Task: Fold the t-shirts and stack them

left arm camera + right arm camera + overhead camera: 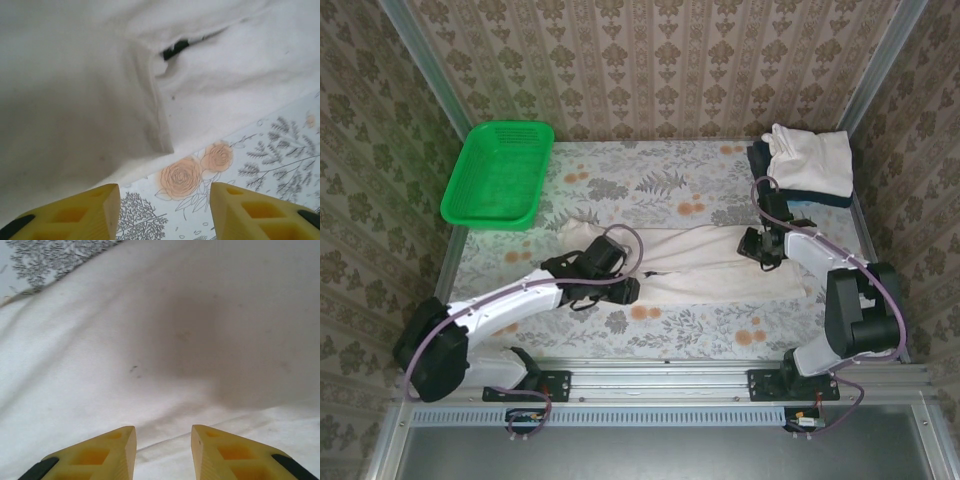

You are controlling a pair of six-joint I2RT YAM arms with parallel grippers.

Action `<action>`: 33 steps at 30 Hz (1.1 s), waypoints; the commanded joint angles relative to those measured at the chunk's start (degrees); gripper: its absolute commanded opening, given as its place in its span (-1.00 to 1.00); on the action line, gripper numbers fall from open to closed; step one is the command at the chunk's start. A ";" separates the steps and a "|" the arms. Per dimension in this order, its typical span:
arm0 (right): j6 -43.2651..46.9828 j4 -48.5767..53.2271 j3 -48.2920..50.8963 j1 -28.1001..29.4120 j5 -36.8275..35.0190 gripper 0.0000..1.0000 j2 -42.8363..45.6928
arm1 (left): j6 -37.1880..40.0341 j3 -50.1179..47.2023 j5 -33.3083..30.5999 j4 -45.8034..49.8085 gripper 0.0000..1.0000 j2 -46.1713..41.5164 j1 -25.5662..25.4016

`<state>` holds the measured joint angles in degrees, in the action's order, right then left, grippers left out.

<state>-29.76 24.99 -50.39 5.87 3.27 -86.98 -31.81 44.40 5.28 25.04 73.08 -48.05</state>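
Two grippers hover over one pair of cream trousers spread on the table point(620, 190). The left gripper point(165, 200) is open at its edge. The right gripper point(163, 440) has its jaws apart, seemingly pinching nothing. Far right, a cream shirt point(810, 160) lies atop a navy shirt point(800, 197).

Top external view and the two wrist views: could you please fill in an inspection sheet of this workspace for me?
Surface: floral tablecloth, lying flat on the table.
Job's things: spread cream trousers lie across the middle; stacked cream t-shirt sits on a navy t-shirt at the back right.
Clutter: green basket at the back left.
Grippers: left gripper is open over the tablecloth, beside the spread trousers' edge; right gripper has its fingers apart over the trousers, no pinch seen.
Cables: purple cables loop along both arms.
Surroundings: patterned wallpaper walls on three sides; metal rail at the near edge.
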 commanded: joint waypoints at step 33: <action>-0.62 10.68 -4.48 -4.00 -3.01 0.25 -1.35 | 3.48 45.10 -2.14 3.27 -0.19 52.06 30.24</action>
<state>-30.41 34.11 -53.04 1.48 0.43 -90.11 -29.34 83.44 3.16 25.02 118.87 -17.58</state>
